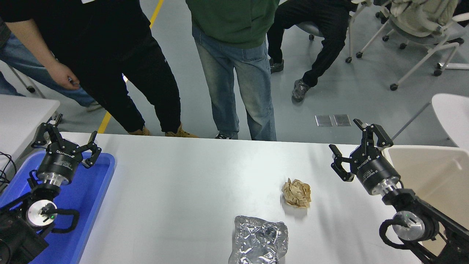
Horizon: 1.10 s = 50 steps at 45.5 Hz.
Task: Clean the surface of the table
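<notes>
- We see the table surface (190,190), white and matte, filling the lower part of the view; both grippers hang over it.
- Beyond the table's far edge, past both grippers, we see a person in black (110,55) and a person in a green top and jeans (238,73) standing, and a seated person in black (315,40) farther back to the right.
- Beneath our left gripper lies a blue tray (91,194) on the table's left end.
- Just to the right of our right gripper sits a beige bin (432,172).
- Our right gripper (354,146) hovers above the table's right part with its fingers spread wide and nothing between them.
- Our left gripper (66,141) is parked over the tray, fingers likewise spread wide and empty.
- A crumpled silver foil bag (259,240) lies on the table, left of the right gripper and nearer the camera, well apart from it.
- A crumpled brown paper ball (296,193) rests on the table, to the left of the right gripper and a little nearer us, apart from the fingers and near the foil bag.
</notes>
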### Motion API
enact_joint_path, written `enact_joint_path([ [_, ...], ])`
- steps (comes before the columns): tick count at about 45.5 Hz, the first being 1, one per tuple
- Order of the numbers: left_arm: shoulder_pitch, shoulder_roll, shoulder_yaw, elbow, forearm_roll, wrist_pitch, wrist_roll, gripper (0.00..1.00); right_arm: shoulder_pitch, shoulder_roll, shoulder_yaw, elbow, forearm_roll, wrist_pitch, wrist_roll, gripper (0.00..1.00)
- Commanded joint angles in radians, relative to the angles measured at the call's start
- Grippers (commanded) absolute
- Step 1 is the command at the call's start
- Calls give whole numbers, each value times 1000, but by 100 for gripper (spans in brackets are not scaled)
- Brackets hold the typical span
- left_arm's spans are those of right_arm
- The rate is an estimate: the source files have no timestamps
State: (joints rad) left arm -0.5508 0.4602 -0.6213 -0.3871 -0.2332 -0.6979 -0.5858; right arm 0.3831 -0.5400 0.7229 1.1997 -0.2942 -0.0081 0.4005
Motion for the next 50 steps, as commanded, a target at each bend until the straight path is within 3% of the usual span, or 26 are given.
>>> enact_joint_path([
  [1,0,0,0,1,0,0,0,100,85,-123,-206,14,-117,-96,1,100],
  [10,0,0,0,1,0,0,0,100,146,-276,-384,95,-316,-128,-2,100],
  [17,0,0,0,1,0,0,0,100,152,-333,-442,165,-365,-128,-2,100],
  [37,-1,0,0,-1,2,0,0,100,226,-569,-767,402,-766,-158,-5,100],
  [50,-1,0,0,-1,0,0,0,100,208,-614,-905,514,-845,-161,-12,100],
])
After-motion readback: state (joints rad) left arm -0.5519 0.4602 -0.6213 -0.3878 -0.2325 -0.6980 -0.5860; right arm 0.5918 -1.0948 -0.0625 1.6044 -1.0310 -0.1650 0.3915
